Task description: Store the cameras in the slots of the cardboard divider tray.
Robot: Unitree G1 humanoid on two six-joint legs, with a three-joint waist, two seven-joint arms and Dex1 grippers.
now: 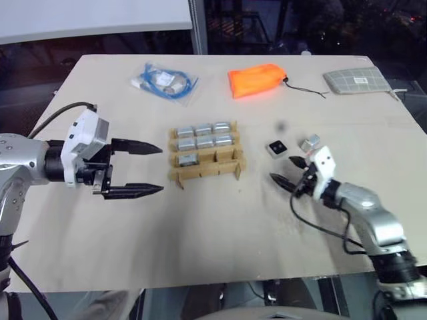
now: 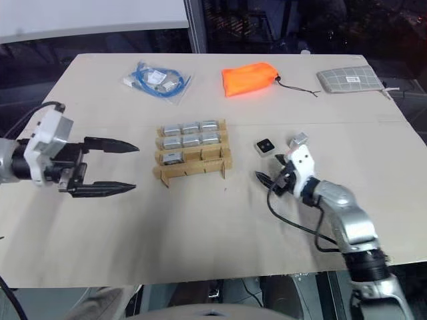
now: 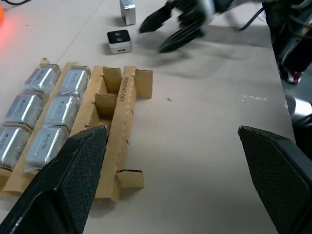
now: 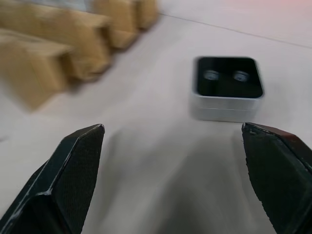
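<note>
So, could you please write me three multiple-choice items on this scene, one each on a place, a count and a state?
1. Where does the loose camera with the black face lie?
A. Between the tray and the right gripper
B. On the orange pouch
C. In the tray's front row

2. How many cameras sit in the tray?
A. Three
B. Seven
C. Nine

3. How is the right gripper?
A. Shut on a camera
B. Open, holding nothing
C. Shut and empty

Answers:
1 A: it rests on the table right of the tray, just ahead of the gripper.
2 B: two back rows hold three each, the third row one.
3 B: the right wrist view shows its fingers spread with only table between them.
</note>
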